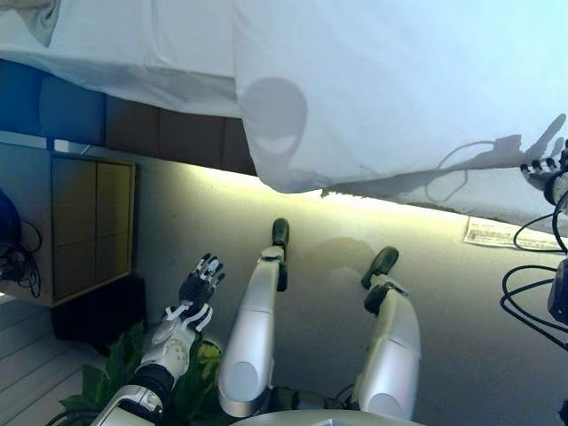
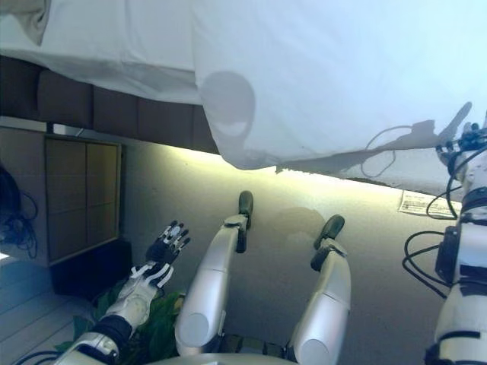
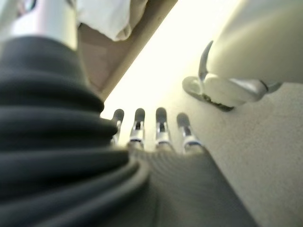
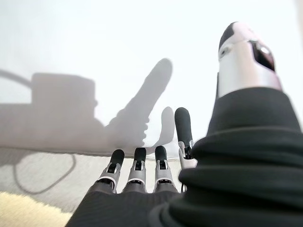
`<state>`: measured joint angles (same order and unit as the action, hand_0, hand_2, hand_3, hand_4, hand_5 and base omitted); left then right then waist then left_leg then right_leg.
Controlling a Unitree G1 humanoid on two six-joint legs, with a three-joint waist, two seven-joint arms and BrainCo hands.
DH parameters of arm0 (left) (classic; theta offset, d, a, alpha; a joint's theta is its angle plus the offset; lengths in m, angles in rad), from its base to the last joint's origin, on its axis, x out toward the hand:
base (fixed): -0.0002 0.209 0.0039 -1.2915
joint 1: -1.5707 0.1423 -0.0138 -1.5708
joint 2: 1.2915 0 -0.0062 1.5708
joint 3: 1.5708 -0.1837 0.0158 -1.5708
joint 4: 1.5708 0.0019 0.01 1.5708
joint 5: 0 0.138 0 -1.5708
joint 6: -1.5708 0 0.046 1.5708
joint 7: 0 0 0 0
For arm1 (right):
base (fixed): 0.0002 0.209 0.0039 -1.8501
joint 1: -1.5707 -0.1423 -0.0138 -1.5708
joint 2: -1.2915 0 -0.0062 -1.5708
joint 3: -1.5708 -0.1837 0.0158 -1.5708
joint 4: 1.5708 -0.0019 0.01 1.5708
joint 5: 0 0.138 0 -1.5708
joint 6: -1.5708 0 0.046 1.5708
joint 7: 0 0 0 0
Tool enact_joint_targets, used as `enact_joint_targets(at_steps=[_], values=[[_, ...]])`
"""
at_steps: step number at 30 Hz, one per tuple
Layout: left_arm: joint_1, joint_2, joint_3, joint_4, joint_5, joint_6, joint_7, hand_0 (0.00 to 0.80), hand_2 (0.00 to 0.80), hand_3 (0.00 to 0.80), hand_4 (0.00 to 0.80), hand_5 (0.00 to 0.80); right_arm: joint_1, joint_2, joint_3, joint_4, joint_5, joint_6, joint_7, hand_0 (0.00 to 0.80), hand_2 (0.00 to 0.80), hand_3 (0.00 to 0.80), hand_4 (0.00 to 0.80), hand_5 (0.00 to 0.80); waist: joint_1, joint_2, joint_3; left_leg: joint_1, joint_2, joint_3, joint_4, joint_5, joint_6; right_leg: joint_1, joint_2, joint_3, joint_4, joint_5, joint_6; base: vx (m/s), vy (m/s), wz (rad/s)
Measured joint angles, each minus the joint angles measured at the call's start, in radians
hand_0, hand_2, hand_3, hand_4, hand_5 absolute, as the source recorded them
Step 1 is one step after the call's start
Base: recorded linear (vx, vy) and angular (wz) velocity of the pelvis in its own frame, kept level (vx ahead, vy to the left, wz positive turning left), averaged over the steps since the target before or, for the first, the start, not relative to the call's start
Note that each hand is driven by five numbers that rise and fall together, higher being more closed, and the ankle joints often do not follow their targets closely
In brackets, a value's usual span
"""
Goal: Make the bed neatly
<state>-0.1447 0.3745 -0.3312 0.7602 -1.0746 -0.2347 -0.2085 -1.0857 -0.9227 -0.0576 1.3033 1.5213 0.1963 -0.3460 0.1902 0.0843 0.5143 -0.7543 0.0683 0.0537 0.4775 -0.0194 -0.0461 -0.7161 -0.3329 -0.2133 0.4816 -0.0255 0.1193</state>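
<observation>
White duvet (image 1: 399, 89) fills the upper frame, its lower edge hanging over the bed side above the grey floor (image 1: 337, 293); a corner droops at centre. Right hand (image 4: 142, 175), far right, reaches toward that edge with fingers straight and spread, holding nothing, probably lining up for a grasp. Left hand (image 1: 201, 282), lower left, hangs open over the floor, well apart from the cloth and idle.

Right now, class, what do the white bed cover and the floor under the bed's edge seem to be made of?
White bed cover: probably woven cotton-type cloth, matte; it drapes over the edge in soft folds and takes soft shadows. Floor: likely short-pile carpet, beige and dull, with a fine grainy surface and no shine. Neither can be confirmed by sight alone.
</observation>
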Motion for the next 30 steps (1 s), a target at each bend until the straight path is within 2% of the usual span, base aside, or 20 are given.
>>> enact_joint_targets(at_steps=[7, 12, 22, 26, 30], values=[[0.03, 0.001, 0.013, -0.011, 0.0, -0.007, -0.017, 0.0, 0.0, 0.0, 0.0, 0.0, -0.069, -0.047, 0.061, 0.0, -0.043, -0.006, 0.011, 0.0, 0.0, 0.0, 0.0, 0.0, 0.006, 0.006, -0.001, 0.019, -0.01, 0.001, -0.01, 0.009, 0.004, 0.017, 0.003, 0.011, -0.019, 0.019, 0.001, -0.001, 0.017, -0.03], [0.043, 0.0, 0.039, -0.011, 0.0, -0.004, -0.033, 0.0, 0.0, 0.0, 0.0, 0.0, -0.092, -0.052, 0.082, -0.022, -0.086, 0.002, 0.054, 0.0, 0.0, 0.0, 0.0, 0.0, 0.016, 0.007, -0.001, 0.026, -0.003, -0.001, -0.02, 0.012, 0.006, 0.02, 0.009, 0.01, -0.031, 0.029, -0.003, -0.006, 0.009, -0.04], [0.037, 0.001, 0.045, -0.041, 0.001, -0.01, -0.047, 0.0, 0.0, 0.0, 0.0, 0.0, -0.073, -0.001, 0.109, -0.035, -0.141, 0.096, 0.124, 0.0, 0.0, 0.0, 0.0, 0.0, 0.017, 0.008, -0.001, 0.028, -0.002, 0.001, -0.019, 0.018, 0.0, 0.021, 0.014, 0.015, -0.032, 0.034, -0.005, -0.03, 0.012, 0.0], [0.033, 0.001, 0.035, -0.046, 0.0, -0.017, -0.046, 0.0, 0.0, 0.0, 0.0, 0.0, -0.056, 0.046, 0.114, -0.027, -0.208, 0.103, 0.209, 0.0, 0.0, 0.0, 0.0, 0.0, 0.013, 0.013, -0.001, 0.027, -0.004, 0.003, -0.022, 0.018, 0.004, 0.016, 0.011, 0.017, -0.031, 0.034, -0.006, 0.01, 0.041, -0.01], [0.031, 0.001, 0.032, -0.064, -0.001, -0.02, -0.045, 0.0, 0.0, 0.0, 0.0, 0.0, -0.047, 0.052, 0.138, -0.027, -0.26, 0.1, 0.288, 0.0, 0.0, 0.0, 0.0, 0.0, 0.011, 0.019, -0.002, 0.029, -0.006, 0.003, -0.033, 0.019, 0.008, 0.013, 0.004, 0.016, -0.034, 0.033, -0.005, 0.049, 0.003, 0.01]])
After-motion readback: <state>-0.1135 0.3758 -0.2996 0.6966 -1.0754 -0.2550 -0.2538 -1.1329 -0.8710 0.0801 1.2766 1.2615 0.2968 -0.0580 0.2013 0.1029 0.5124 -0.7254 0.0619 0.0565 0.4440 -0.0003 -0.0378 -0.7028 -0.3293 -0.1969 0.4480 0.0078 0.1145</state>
